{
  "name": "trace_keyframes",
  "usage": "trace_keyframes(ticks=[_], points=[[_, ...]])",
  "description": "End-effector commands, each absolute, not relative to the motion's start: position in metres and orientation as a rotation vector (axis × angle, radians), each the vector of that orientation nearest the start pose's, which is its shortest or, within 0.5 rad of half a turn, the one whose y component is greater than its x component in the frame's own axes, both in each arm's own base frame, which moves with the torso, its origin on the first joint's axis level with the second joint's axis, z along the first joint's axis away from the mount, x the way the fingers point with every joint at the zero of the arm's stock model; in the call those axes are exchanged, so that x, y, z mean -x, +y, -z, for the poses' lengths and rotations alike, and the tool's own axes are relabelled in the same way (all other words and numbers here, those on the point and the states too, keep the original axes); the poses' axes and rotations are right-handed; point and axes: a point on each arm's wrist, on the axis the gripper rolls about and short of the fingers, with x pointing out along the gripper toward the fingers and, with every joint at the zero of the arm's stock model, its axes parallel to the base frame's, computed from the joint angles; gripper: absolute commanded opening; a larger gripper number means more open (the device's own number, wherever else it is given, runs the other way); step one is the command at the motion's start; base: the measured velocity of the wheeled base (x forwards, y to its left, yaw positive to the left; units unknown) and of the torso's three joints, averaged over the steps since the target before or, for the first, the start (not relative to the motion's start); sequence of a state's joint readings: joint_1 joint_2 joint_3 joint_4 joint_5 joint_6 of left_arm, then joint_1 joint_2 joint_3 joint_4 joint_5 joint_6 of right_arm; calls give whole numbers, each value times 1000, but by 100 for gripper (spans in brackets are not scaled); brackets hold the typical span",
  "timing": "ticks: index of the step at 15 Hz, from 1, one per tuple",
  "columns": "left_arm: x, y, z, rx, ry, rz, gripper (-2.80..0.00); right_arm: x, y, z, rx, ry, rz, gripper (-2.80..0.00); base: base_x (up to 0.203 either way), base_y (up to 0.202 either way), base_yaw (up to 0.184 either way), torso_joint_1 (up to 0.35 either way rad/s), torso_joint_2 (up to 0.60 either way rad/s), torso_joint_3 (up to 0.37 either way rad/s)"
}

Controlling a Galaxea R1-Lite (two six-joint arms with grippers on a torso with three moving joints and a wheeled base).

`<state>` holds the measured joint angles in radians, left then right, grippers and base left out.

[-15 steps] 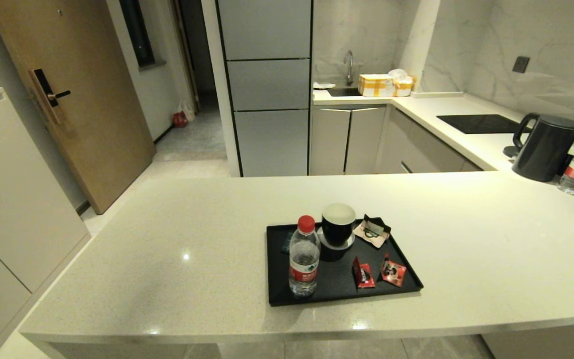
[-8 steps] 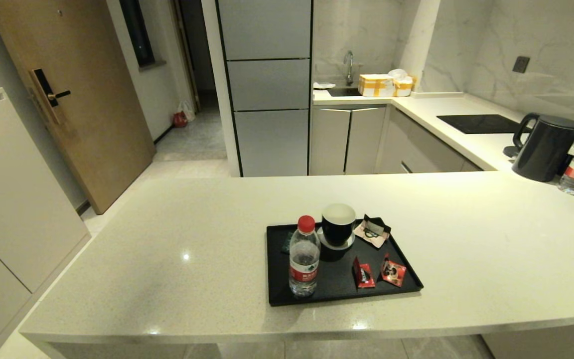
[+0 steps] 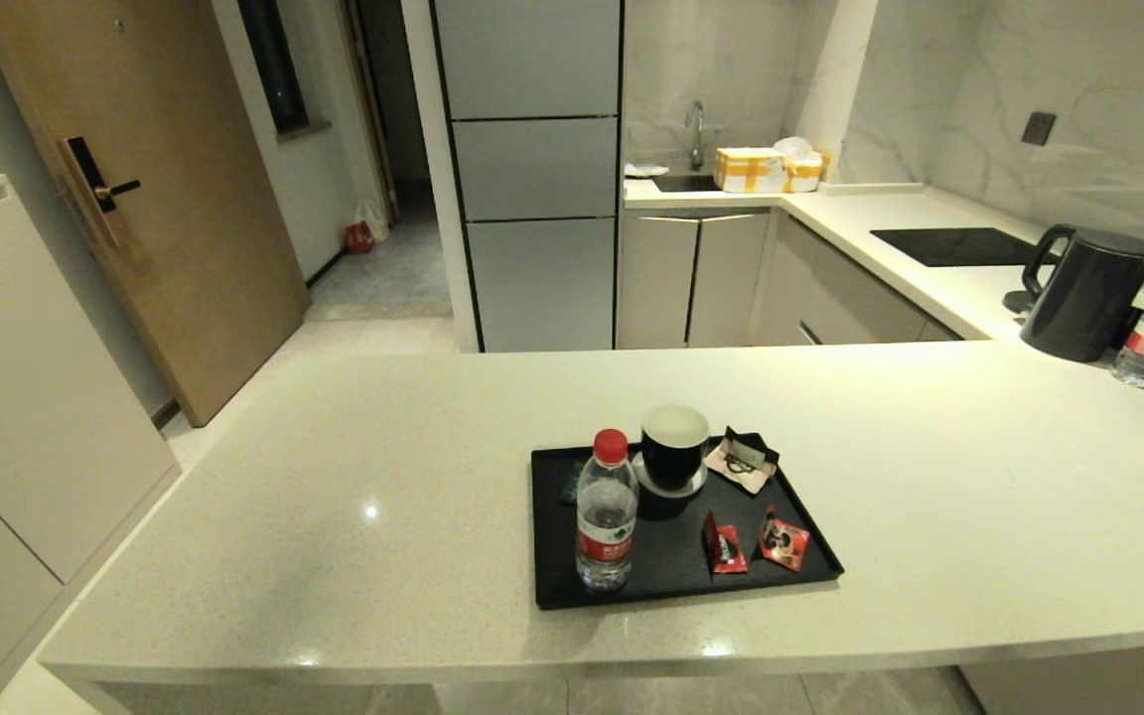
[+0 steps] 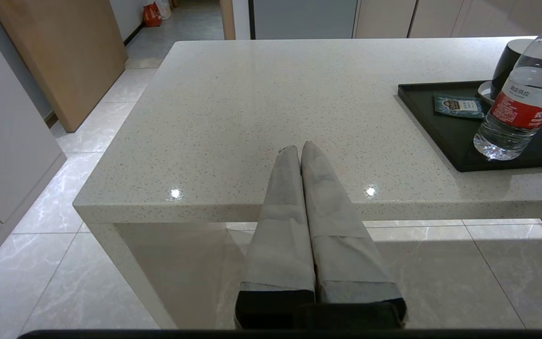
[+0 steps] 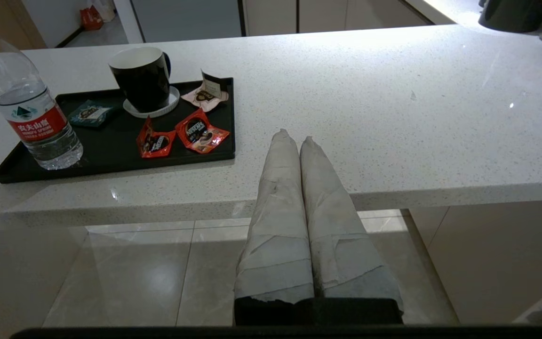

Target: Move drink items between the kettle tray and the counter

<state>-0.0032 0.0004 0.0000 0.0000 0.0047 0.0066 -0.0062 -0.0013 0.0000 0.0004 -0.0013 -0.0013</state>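
We see our left gripper (image 4: 301,147) as two long, tapering fingers (image 4: 281,226) wrapped in pale grey tape with creased, overlapping seams, rising from the bottom centre of the frame out of a black base. Our right gripper (image 5: 295,137) looks the same: grey taped fingers (image 5: 278,226), torn tape edges near the black base, tips slightly frayed and rounded.

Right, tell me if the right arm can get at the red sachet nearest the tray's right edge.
Probably yes. The red sachet lies flat and uncovered near the tray's front right corner; the right gripper, fingers shut, faces bare counter beside it.
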Motion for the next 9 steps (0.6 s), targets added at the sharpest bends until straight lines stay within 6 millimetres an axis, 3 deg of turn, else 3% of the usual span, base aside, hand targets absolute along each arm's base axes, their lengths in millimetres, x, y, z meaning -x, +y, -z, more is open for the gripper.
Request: trace_keyframes(ticks=[1, 9], points=[[23, 0, -75, -6, 0, -2, -280, 23, 0, -75, 3, 3, 8, -280, 0, 0, 0, 0, 0, 0], [23, 0, -75, -8, 0, -2, -280, 23, 0, -75, 2, 3, 9, -280, 0, 0, 0, 0, 0, 0]])
